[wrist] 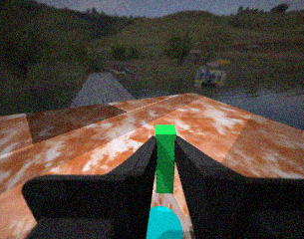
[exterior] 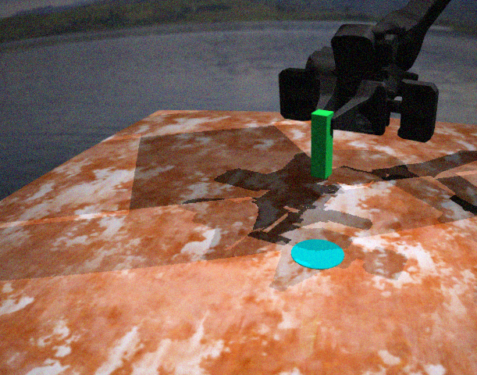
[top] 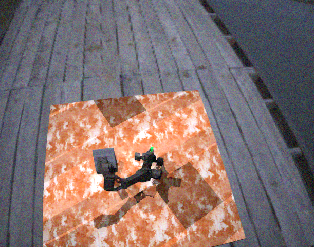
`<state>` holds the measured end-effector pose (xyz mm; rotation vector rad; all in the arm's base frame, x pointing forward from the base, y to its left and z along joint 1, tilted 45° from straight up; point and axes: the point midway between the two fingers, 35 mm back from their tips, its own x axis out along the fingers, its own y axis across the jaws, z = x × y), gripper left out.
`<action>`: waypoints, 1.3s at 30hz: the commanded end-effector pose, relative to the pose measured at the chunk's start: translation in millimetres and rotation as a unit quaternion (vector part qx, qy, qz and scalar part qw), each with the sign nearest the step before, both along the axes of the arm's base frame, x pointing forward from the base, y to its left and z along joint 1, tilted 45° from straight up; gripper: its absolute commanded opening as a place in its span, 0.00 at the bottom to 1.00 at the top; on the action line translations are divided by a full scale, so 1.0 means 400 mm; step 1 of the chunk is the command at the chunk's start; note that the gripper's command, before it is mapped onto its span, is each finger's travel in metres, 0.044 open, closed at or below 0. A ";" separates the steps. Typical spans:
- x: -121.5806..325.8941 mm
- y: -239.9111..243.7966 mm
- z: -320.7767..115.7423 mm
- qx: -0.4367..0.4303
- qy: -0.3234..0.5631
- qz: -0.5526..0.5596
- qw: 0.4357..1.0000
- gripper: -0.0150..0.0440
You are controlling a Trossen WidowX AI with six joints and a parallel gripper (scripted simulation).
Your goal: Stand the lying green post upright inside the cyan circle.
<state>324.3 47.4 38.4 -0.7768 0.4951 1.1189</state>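
The green post (top: 151,148) (exterior: 322,149) (wrist: 165,166) stands upright, or very nearly so, in the air. My gripper (exterior: 328,116) (wrist: 164,140) is shut on its upper part, with one finger on each side. The cyan circle (exterior: 317,254) (wrist: 163,225) lies flat on the tabletop. It shows below the post's lower end in the exterior view and in the wrist view, with a gap between them. In the top view the arm hides nearly all of the circle. The exact height of the post above the tabletop is hard to tell.
The orange and white marbled tabletop (top: 72,127) (exterior: 109,315) carries dark shadows of the arm and large dark patches. The arm's base (top: 105,162) stands left of the gripper in the top view. Grey planks (top: 98,53) surround the tabletop's edges.
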 end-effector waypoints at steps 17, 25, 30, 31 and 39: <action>0.003 -0.133 -0.138 0.001 0.002 -0.001 1.000 0.29; 0.008 -0.157 -0.168 -0.001 0.005 -0.002 1.000 0.29; 0.008 -0.157 -0.168 -0.001 0.005 -0.002 1.000 0.29; 0.008 -0.157 -0.168 -0.001 0.005 -0.002 1.000 0.29; 0.008 -0.157 -0.168 -0.001 0.005 -0.002 1.000 0.60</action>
